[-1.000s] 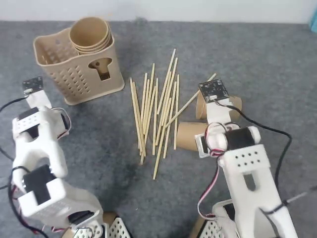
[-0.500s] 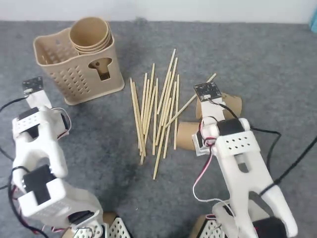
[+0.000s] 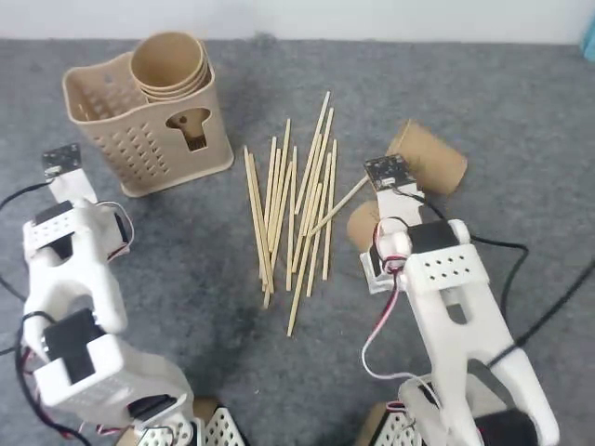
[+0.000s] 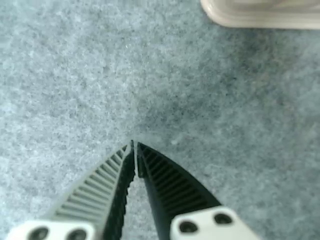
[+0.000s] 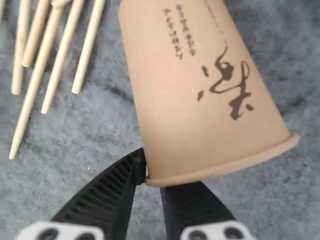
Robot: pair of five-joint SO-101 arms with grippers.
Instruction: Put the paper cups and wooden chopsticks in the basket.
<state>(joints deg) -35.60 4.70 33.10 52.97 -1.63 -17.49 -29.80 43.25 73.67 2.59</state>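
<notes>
Several wooden chopsticks (image 3: 296, 209) lie spread on the grey carpet mid-table, and their tips (image 5: 45, 65) show beside the right gripper. My right gripper (image 5: 150, 167) is shut on the rim of a brown paper cup (image 5: 200, 90), which is tilted up off the carpet (image 3: 361, 223) just right of the chopsticks. A second paper cup (image 3: 429, 158) lies on its side farther back and to the right. The beige basket (image 3: 139, 130) stands at the back left with stacked cups (image 3: 169, 60) inside. My left gripper (image 4: 134, 145) is shut over bare carpet near the basket's base (image 4: 265, 12).
The left arm (image 3: 70, 232) stands in front of the basket, at the left edge. Open carpet lies between the basket and the chopsticks. A pale wall runs along the far edge of the carpet.
The right gripper closed on the near cup and tipped it up. The second cup, which lay against it, rolled away to the back right. The left arm stayed still.
</notes>
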